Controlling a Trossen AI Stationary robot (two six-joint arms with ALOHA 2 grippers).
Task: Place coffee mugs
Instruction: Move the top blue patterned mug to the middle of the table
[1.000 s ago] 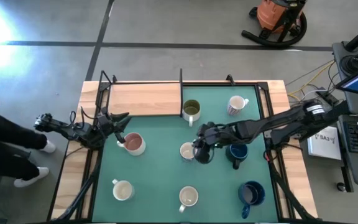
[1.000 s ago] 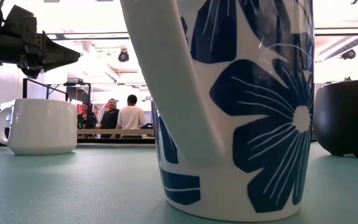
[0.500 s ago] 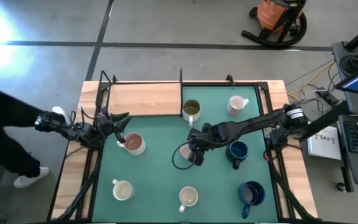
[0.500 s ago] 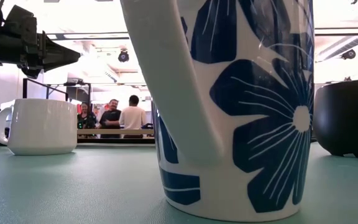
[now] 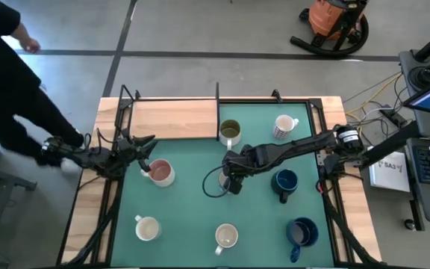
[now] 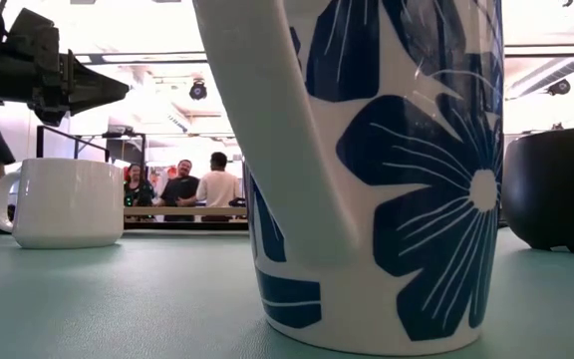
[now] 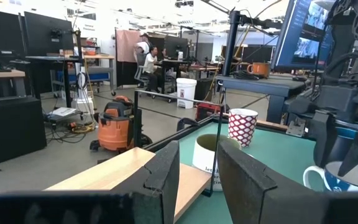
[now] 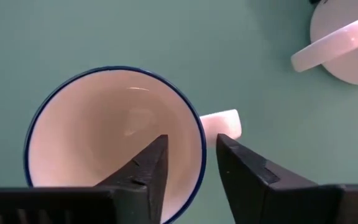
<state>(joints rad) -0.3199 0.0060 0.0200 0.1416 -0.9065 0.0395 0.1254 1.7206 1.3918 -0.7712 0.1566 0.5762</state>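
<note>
Eight coffee mugs show in the high view. My right gripper [image 5: 230, 183] is open over a white mug with a blue rim [image 5: 216, 181] near the table's middle. Standing on the green mat are an olive mug [image 5: 230, 132], a patterned white mug [image 5: 283, 126], a pinkish-inside mug [image 5: 160, 172], two dark blue mugs [image 5: 284, 181] [image 5: 301, 232] and two white mugs [image 5: 147, 228] [image 5: 226, 237]. My left gripper [image 5: 144, 153] hovers open just left of the pinkish mug and touches nothing. My right gripper straddles the blue-rimmed mug's rim [image 8: 201, 144], beside the handle [image 8: 221, 122]. One finger [image 8: 146, 168] is inside the cup and the other [image 8: 247, 171] is outside. The fingers come from above, pointing down. The mug sits upright on the mat.
A wooden board [image 5: 174, 119] lies at the far left of the table, with black frame posts [image 5: 217, 93] along the far edge. In the low view a blue-flowered mug [image 6: 367, 170] fills the front. People sit in the room beyond, and a person passes left of the table.
My right gripper has moved a little toward the table's left edge and down toward the blue-rimmed mug, which stays on the mat; the mug is now more hidden from above. A person has walked along the table's left side.
</note>
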